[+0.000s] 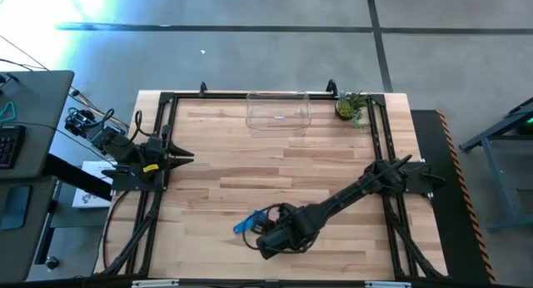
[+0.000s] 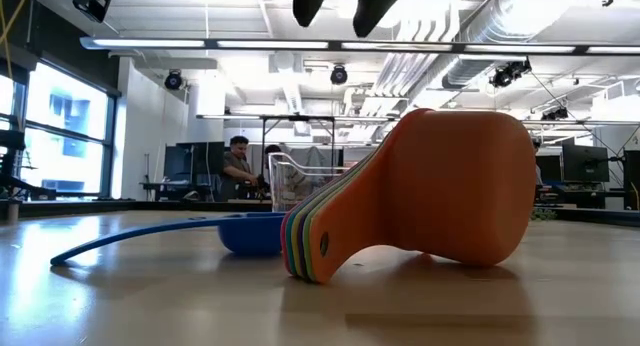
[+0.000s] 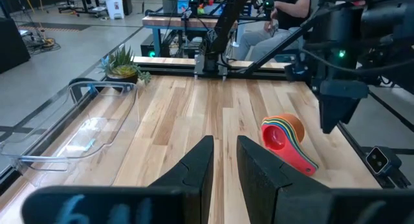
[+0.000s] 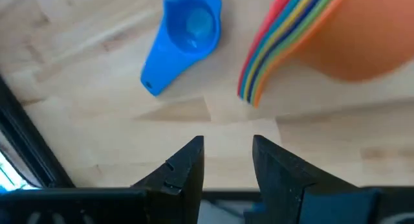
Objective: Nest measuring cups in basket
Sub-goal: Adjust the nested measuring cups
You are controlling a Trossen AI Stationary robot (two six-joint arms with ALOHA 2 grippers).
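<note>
Measuring cups [image 4: 291, 49], a rainbow-edged nested stack inside the big orange one, lie tipped on the wooden table [image 1: 333, 163] just ahead of the right gripper [image 4: 226, 160], beside a separate blue cup [image 4: 184, 36]. Its fingers stand narrowly apart, empty.

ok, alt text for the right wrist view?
A nested stack of measuring cups, orange outermost, lies on its side on the wooden table beside a separate blue cup. The right gripper hovers above them, fingers parted and empty.
</note>
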